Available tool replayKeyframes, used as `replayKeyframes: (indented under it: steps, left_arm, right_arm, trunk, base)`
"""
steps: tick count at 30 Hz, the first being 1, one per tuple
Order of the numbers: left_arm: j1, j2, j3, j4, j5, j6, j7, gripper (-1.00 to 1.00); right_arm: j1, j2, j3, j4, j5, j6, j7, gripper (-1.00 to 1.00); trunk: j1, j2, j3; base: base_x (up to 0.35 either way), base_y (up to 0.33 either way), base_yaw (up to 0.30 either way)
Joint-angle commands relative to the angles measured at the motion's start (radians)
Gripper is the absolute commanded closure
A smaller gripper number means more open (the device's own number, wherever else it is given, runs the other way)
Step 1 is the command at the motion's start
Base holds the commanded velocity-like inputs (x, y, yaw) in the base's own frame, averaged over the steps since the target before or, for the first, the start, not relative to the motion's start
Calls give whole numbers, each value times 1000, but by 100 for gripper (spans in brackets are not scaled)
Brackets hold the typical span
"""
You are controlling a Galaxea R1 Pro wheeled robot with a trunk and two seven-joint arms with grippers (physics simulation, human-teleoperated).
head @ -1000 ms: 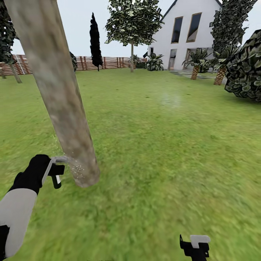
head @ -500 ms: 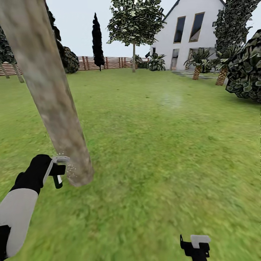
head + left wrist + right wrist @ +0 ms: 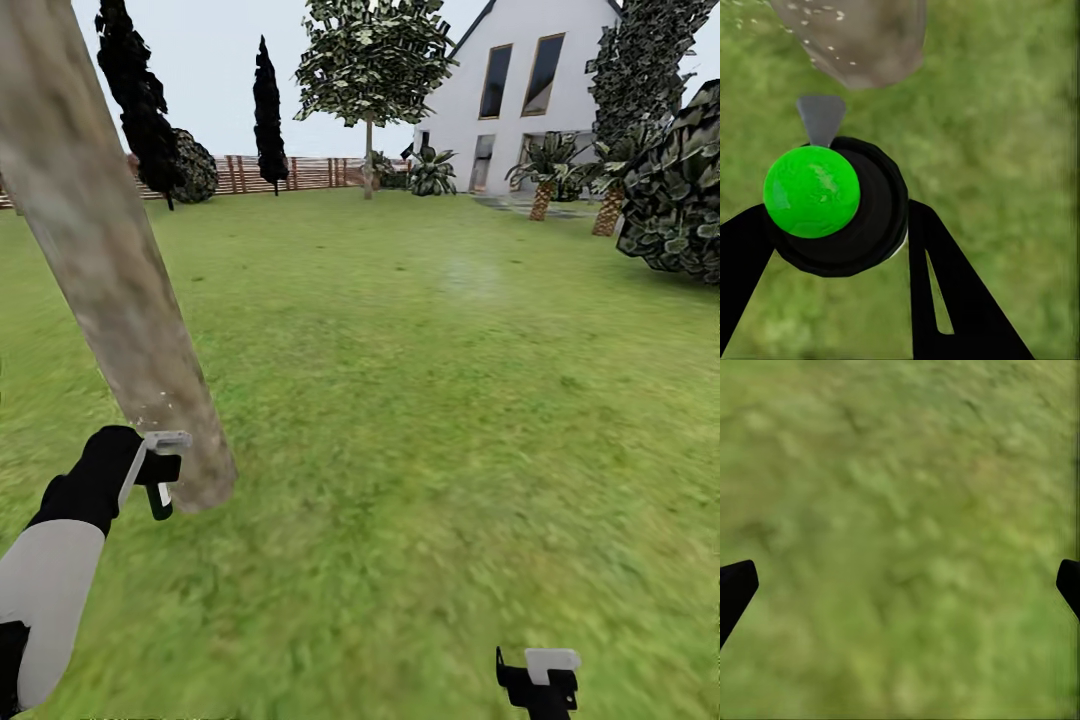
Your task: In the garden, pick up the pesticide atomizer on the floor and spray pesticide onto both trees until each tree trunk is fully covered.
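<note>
A thick, mottled grey-tan tree trunk (image 3: 110, 270) leans across the left of the head view, and its base (image 3: 862, 37) meets the grass just ahead of my left gripper (image 3: 160, 470). That gripper (image 3: 832, 232) is shut on the pesticide atomizer (image 3: 840, 217), a round black body with a green ball on top. The atomizer's grey nozzle (image 3: 820, 116) points at the trunk from a short gap away. White pesticide specks (image 3: 817, 34) dot the bark near the base. My right gripper (image 3: 540, 680) hangs low at the right, open over bare grass (image 3: 900, 540).
Lawn (image 3: 450, 400) stretches to a reddish slat fence (image 3: 290, 172) and a white house (image 3: 520, 90). A leafy tree (image 3: 368, 60) stands far across the grass. Black conifers (image 3: 265, 110) are at the back left. Palms (image 3: 540, 175) and a big bush (image 3: 680, 190) stand at the right.
The view has shifted: the trunk sits further left in the picture and its base is closer to my left gripper. Fewer specks show in the air. Both arms keep their pose.
</note>
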Motion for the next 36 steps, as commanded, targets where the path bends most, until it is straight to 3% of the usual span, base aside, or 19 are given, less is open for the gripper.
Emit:
replayKeyframes:
  steps: [1,7,15,19,23,29,36]
  left_arm:
    - [-1,0,3,-1,-11,4,-10,100]
    - [-1,0,5,6,-11,1,-8,100]
    - [-1,1,6,10,-16,-2,-5,100]
    - [6,8,9,11,-19,-2,1,100]
    - [36,13,37,11,-20,-5,3,100]
    - [49,8,40,13,-25,-5,4,100]
    - [49,12,43,13,-25,-5,5,100]
  right_arm:
    - [-1,0,-5,0,10,-1,-5,-100]
    - [-1,1,-5,0,10,-1,-5,-100]
    - [-1,-2,-5,1,12,-2,-3,-100]
    - [-1,0,-5,1,11,-2,-4,-100]
    - [-1,1,-5,1,11,-2,-5,-100]
    - [-1,1,-5,1,11,-2,-4,-100]
    - [-1,1,-5,1,10,-2,-3,-100]
  trunk:
    - [0,0,-1]
    - [0,0,-1]
    - [0,0,-1]
    - [0,0,-1]
    - [0,0,-1]
    - [0,0,-1]
    - [0,0,-1]
  base:
    - [0,-274,152]
    - [0,-274,242]
    - [20,-272,14]
    - [198,-216,32]
    - [236,-188,237]
    - [219,-197,265]
    - [74,-252,29]
